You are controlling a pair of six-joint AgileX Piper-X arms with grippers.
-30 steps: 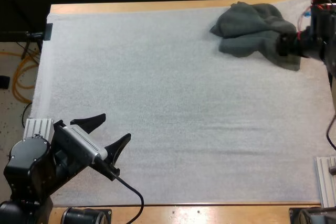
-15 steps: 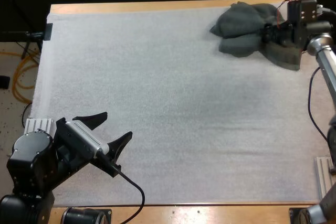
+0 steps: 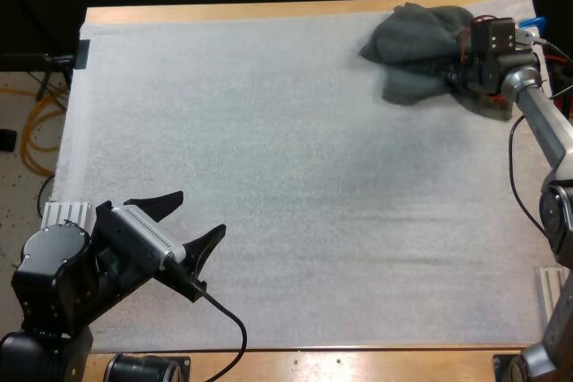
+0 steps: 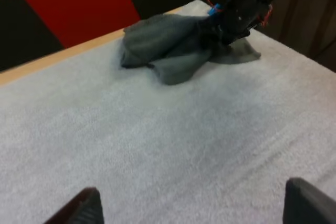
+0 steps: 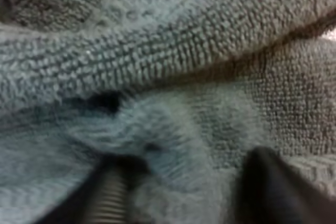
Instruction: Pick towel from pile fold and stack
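Pick step: right gripper (image 3: 455, 76) pinches crumpled towel (image 3: 419, 38); left gripper (image 3: 199, 214) spread, idle. Next likely lift, drag toward mat centre.

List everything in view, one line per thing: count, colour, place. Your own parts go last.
towel: one crumpled heap, dark grey-green, far right corner of the mat
mat: one, white, covering the table
table: one, wooden, edges showing around the mat
left gripper: one, black, open, over bare mat at the near left
right gripper: one, black, down at the towel's right side
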